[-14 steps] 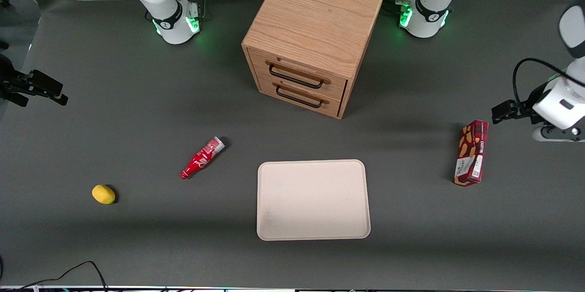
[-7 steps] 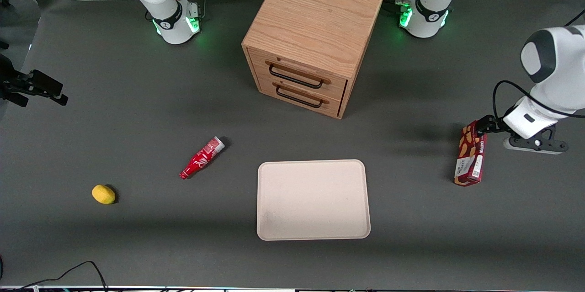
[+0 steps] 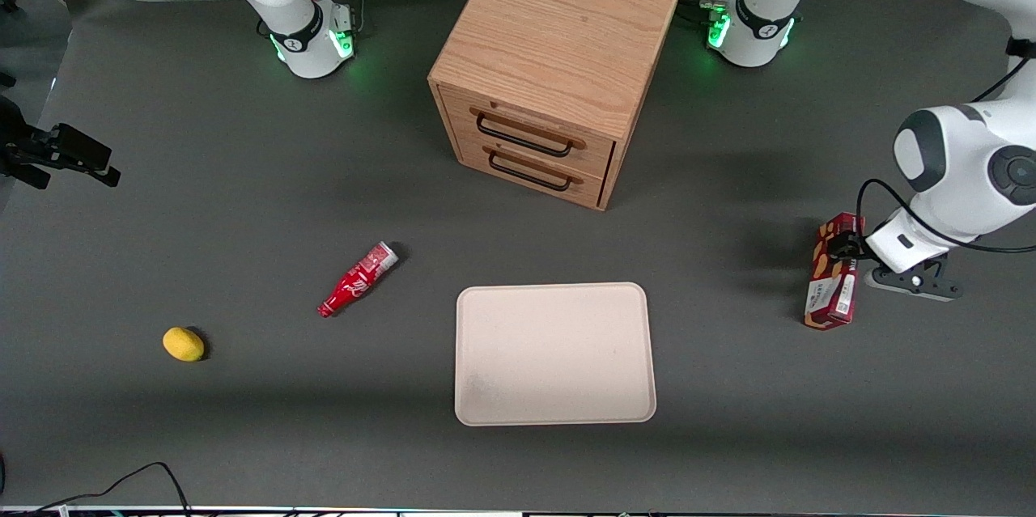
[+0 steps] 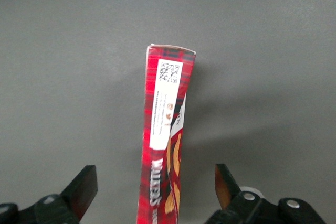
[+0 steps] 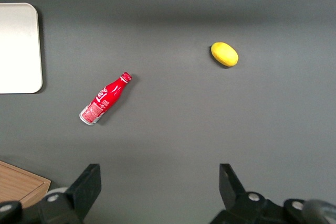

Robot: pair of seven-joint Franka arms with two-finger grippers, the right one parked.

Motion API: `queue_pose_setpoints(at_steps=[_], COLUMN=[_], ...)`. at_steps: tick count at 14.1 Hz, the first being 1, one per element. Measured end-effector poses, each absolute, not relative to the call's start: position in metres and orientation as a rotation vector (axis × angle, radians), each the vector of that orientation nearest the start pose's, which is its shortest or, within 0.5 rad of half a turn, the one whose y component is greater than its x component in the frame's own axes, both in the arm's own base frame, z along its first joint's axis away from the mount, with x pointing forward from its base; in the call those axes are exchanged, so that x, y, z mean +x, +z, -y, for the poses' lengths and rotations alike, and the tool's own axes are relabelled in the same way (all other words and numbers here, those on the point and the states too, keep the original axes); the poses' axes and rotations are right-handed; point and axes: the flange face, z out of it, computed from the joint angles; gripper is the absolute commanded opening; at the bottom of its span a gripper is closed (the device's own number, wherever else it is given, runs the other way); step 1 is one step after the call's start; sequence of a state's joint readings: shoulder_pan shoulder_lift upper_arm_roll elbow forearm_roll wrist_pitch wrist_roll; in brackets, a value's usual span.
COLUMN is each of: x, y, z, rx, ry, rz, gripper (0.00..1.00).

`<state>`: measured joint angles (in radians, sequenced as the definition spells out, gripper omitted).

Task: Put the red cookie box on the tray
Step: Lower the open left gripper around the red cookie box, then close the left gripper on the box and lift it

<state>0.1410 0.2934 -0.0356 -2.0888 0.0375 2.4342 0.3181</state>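
One long red cookie box point(image 4: 164, 145) with white label, between wide-open gripper point(image 4: 156, 188) fingers.

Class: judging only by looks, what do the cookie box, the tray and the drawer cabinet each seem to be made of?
Cookie box: printed cardboard, going by its sharp folded edges and stuck-on white label. Tray: matte pale beige, perhaps plastic or moulded fibre; the look leaves it open. Cabinet: wood or wood veneer, with visible grain and dark, probably metal, handles. The open tool hovers astride the box.
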Motion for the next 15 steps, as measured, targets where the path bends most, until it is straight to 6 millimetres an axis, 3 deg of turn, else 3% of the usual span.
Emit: queue_pose_setpoints(at_steps=[5, 13, 14, 15], x=[0.59, 0.59, 0.59, 0.59], y=[0.248, 0.246, 0.246, 0.246], z=[-0.061, -0.061, -0.061, -0.061], rx=[-3.083, -3.078, -3.078, -3.078], ry=[-0.099, -0.101, -0.101, -0.101], rz=[-0.448, -0.481, -0.481, -0.481], gripper=[1.0, 1.0, 0.97, 0.79])
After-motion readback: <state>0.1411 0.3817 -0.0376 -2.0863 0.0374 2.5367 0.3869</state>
